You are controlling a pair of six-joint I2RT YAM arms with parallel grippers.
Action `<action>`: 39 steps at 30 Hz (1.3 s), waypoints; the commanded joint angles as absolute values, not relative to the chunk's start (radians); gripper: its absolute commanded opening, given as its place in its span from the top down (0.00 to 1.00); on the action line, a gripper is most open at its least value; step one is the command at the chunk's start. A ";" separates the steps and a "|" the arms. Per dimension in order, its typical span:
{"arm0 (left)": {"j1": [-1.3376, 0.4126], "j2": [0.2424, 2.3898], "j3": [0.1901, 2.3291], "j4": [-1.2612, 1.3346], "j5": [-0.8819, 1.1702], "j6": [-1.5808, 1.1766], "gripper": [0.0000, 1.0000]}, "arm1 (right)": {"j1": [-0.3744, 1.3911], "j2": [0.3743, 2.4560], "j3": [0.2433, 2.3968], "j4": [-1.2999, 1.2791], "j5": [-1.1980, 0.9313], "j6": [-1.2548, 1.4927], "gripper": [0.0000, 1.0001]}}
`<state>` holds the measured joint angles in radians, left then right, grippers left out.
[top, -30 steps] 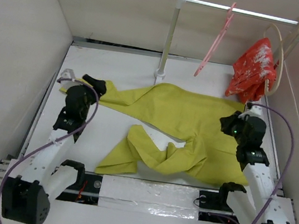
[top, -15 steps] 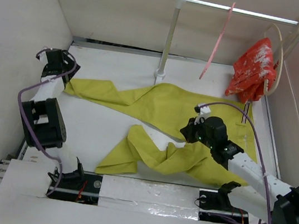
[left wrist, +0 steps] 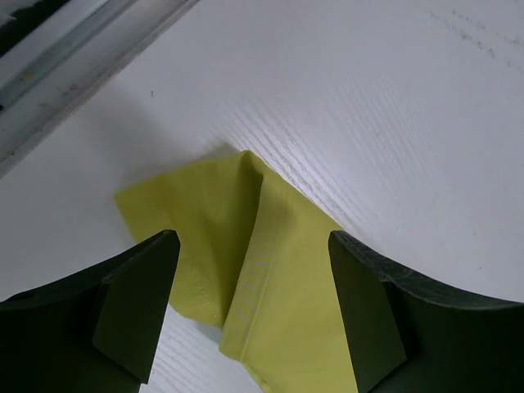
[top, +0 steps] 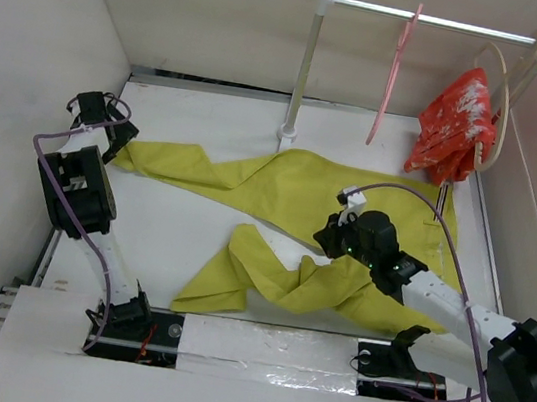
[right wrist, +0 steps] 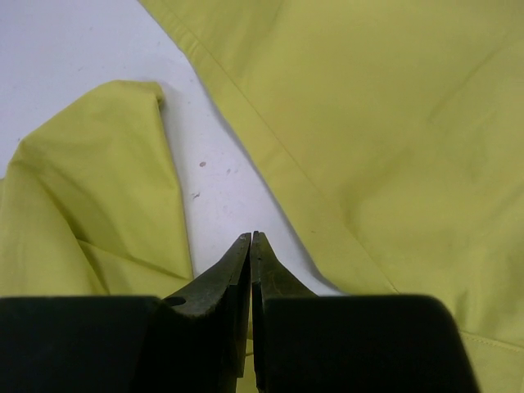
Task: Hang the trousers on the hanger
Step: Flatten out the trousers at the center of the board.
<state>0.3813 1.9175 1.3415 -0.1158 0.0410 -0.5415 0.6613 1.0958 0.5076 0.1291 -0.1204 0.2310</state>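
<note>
The mustard-yellow trousers [top: 300,196] lie spread on the white table, one leg stretched left and the other crumpled toward the front. My left gripper [top: 114,141] hovers open over the far-left leg end, and in the left wrist view the hem [left wrist: 262,270] lies between its spread fingers [left wrist: 139,303]. My right gripper [right wrist: 251,239] is shut on nothing and points at a bare strip of table between the two legs, near the crotch [top: 325,238]. The pink hanger [top: 393,78] hangs bare by its hook from the rail.
The white rail [top: 432,21] on its post [top: 304,65] stands at the back. A red patterned garment [top: 454,123] on a pale beige hanger hangs at the rail's right end. Cardboard walls close in the left, back and right sides.
My left arm has swung out to the far left and its gripper now sits over the leg end. My right arm has reached leftward to the middle of the trousers. The pink hanger has swung.
</note>
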 commanded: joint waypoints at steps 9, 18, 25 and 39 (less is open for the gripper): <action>0.374 2.003 1.376 -0.006 0.163 -0.535 0.53 | 0.687 1.167 0.525 0.216 -0.109 0.207 0.91; 0.365 1.985 1.405 0.071 0.184 -0.577 1.00 | 0.696 1.204 0.531 0.232 -0.104 0.206 0.91; 0.284 1.809 1.699 0.014 0.317 -0.609 1.00 | 0.696 1.209 0.534 0.226 -0.095 0.201 0.91; 0.354 1.600 1.160 0.235 0.221 -0.679 1.00 | 0.706 1.178 0.529 0.206 -0.081 0.196 0.91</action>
<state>0.3313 1.4883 1.2808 0.2535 0.2699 -0.6605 0.6918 1.1946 0.5079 0.1650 -0.1001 0.2131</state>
